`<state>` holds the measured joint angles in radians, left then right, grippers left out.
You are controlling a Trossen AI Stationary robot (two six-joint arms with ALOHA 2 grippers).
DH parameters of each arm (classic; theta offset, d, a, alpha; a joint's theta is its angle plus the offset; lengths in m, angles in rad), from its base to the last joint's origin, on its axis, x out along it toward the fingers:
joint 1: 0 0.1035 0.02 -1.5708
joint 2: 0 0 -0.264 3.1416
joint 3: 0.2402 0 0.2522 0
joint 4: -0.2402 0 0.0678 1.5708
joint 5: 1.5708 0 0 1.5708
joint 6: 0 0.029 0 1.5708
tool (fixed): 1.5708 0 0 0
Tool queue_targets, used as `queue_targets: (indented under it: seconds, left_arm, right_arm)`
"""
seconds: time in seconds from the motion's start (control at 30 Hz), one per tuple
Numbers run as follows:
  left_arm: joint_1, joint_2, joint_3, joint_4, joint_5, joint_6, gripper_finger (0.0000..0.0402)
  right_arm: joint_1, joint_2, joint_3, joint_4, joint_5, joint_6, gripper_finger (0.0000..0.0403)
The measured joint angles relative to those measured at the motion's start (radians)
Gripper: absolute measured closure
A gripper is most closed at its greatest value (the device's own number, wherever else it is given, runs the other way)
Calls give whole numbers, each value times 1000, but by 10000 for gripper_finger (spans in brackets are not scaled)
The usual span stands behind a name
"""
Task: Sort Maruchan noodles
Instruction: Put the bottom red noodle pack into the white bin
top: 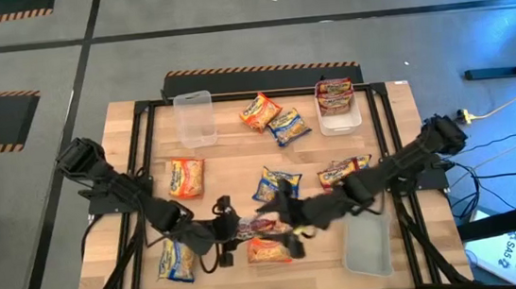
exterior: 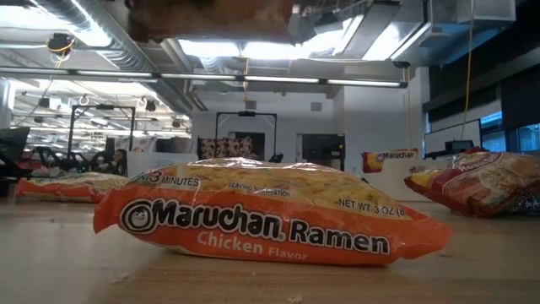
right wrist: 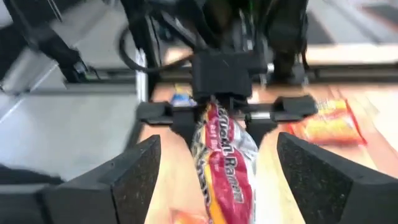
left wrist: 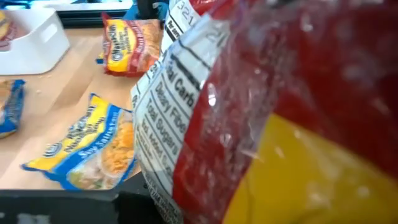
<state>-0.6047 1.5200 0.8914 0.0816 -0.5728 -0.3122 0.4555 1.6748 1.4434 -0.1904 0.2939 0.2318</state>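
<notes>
Now: left gripper (right wrist: 221,109) closed on one end of the red packet (top: 258,225), held above the table's (top: 397,112) near edge | right gripper (right wrist: 214,177) wide open, straddling the packet's other end; long axis runs arm to arm | loose packets: roughly nine on the table, more in one tub (top: 339,118); tubs: three

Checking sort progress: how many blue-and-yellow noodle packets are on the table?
3 blue-and-yellow packets: one toward the far edge between the two tubs there, one mid-table, and one at the left side beside the left arm. Others may be hidden.
</notes>
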Motion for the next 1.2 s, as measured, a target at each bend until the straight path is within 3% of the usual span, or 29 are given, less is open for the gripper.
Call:
queue_targets:
  seconds: [0.3, 0.5, 0.73, 0.87, 1.2]
  left_arm:
    - [47, 0, 3, -55, 16, 0, 234]
    - [53, 0, 4, -95, 25, -35, 234]
    - [55, 0, 3, -100, 39, -48, 234]
    - [55, 1, 3, -97, 39, -47, 234]
    - [54, 2, 2, -105, 42, -76, 233]
  right_arm:
    - [-103, 191, 247, -345, -130, 12, 121]
    - [-123, 260, 289, -404, -226, 38, 130]
    - [-123, 287, 290, -393, -232, 28, 156]
    - [-123, 292, 289, -396, -231, 10, 199]
    - [-122, 294, 290, -413, -217, -7, 352]
